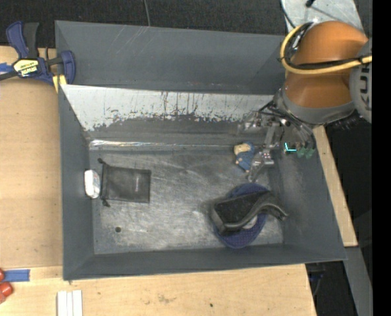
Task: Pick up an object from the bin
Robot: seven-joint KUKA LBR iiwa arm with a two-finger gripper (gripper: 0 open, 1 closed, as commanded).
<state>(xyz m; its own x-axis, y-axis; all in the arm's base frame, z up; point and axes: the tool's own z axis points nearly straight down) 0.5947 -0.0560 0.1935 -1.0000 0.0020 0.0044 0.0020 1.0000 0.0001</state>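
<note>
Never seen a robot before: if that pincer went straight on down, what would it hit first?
Probably the small tan-and-blue thing beside the pincer, otherwise the bare bin floor; depth is hard to judge.

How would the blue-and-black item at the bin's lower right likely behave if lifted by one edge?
The blue-and-black item looks stiff: its round edge is smooth, so it would probably keep its shape when lifted. It lies low and wide on the bin floor, so rolling seems unlikely; pushed, it may slide.
</note>
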